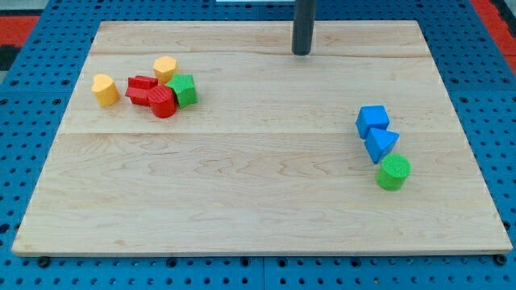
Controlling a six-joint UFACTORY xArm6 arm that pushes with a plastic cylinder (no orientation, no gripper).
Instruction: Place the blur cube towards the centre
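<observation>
- My tip (301, 53) is a bare rod end with nothing to open or clench; it rests on the wooden board (242, 201) near the view's top edge, touching no block.
- The blue cube (372, 120), the task's thing, lies well apart from my tip, toward the view's lower right, near the board's right side.
- Just below the blue cube, touching or nearly so, is a blue triangular block (381, 144), and below that a green cylinder (393, 172).
- Far to the view's left of the blue cube sits a cluster: a yellow heart-like block (105, 89), a yellow hexagonal block (165, 68), two red blocks (153, 95) and a green block (184, 90).
- Judged step: the approach, with no push begun. Next, my tip likely needs to reach the cube's right side and push it leftward without dragging its blue neighbour.
- The rod's upper part is cut off; the red blocks' shapes are hard to make out.
</observation>
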